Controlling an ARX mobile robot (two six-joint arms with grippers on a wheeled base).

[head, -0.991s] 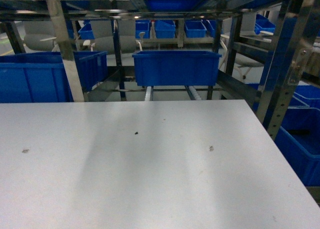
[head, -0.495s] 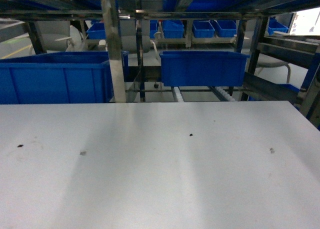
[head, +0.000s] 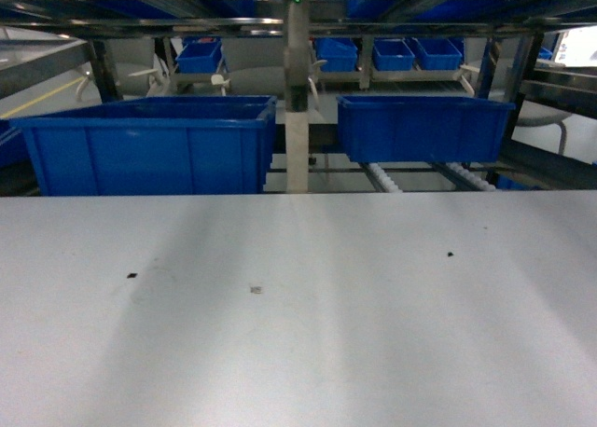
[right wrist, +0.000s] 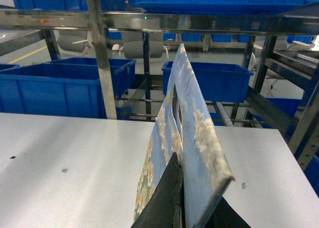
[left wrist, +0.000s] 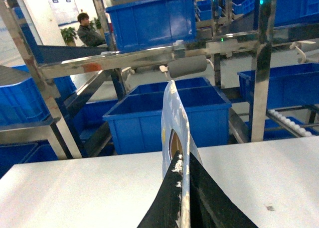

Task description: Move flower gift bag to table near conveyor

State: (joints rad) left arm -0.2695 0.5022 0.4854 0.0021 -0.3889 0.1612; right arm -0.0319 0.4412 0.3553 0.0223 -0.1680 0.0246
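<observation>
Above table point(right wrist: 75, 148): both claws point(left wrist: 182, 198) point(right wrist: 182, 198) clamp flower gift bag point(right wrist: 187, 138).

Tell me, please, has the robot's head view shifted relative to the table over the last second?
Yes. The specks on the table and the blue bin on the conveyor all slid rightward in the head view, so the view swung left.

Only the jaws of the robot's body show, and only in the two wrist views. The left gripper point(left wrist: 182, 198) appears as two matte black fingers point(left wrist: 162, 208) rising from six o'clock and tapering to narrow tips; the inner edge of one carries pale scuffs or flecks. The right gripper point(right wrist: 178, 188) shows the same plain black, wedge-shaped fingers point(right wrist: 167, 198), smooth-faced, narrowing toward twelve o'clock. No cables, screws or markings can be made out on either.
</observation>
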